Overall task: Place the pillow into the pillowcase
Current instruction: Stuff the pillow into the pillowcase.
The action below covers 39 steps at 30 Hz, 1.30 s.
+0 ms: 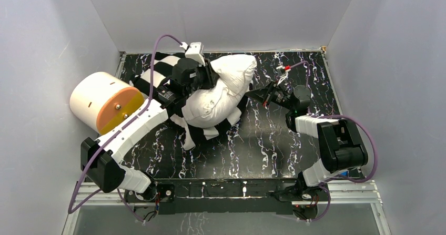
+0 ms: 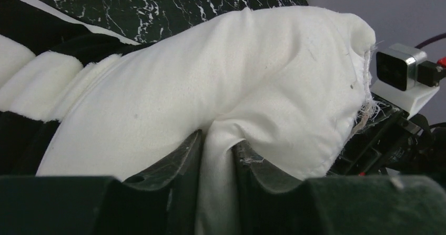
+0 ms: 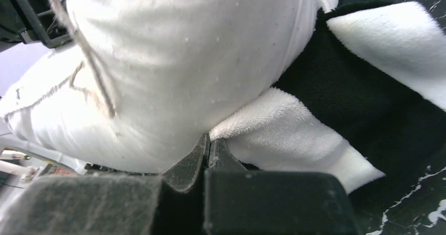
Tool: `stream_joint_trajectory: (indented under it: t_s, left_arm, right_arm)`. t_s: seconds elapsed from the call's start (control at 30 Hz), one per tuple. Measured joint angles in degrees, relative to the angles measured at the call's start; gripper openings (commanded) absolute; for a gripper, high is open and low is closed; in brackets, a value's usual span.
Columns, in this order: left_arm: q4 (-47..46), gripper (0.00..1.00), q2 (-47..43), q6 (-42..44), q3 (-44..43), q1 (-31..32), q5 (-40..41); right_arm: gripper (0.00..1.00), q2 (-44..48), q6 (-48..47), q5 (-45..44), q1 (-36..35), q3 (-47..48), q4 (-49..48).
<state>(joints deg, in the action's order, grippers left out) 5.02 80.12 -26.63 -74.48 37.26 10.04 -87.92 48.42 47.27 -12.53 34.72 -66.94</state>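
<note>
Boxed in on three sides: back wall (image 1: 221, 14), left wall (image 1: 47, 46), right wall (image 1: 405, 61), all plain matte pale grey, meeting at straight vertical corners. Floored by black marbled tabletop (image 1: 263, 151), white-veined, slightly glossy. Edged at near side by aluminium rail (image 1: 357, 195), with grey surface below. Furnished at left with cream cylinder (image 1: 102, 101), orange-faced, lying on its side. Lit evenly from above, with soft shadows.

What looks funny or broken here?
The pillow has a frayed corner seam with loose threads hanging off. It is also scrunched where the left hand pinches a fold of it.
</note>
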Motion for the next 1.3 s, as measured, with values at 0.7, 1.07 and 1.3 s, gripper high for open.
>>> stream_joint_trajectory:
  t_s: [0.7,1.07,1.3]
  left_arm:
    - [20.06,0.82,11.02,24.50,-21.00,23.15,15.21]
    - [28.59,0.00,23.47,26.27,-25.18,23.87,33.77]
    - [22.84,0.00,11.28,21.75,-17.44,21.24,21.05]
  right_arm:
    - [0.00,-0.26,4.83,-5.97,-5.09,0.00,4.02]
    - [0.00,2.91,-2.51,-11.45,-5.16,-0.39,16.79]
    - [0.18,2.14,-7.17,-14.38,-2.01,-2.71,19.37]
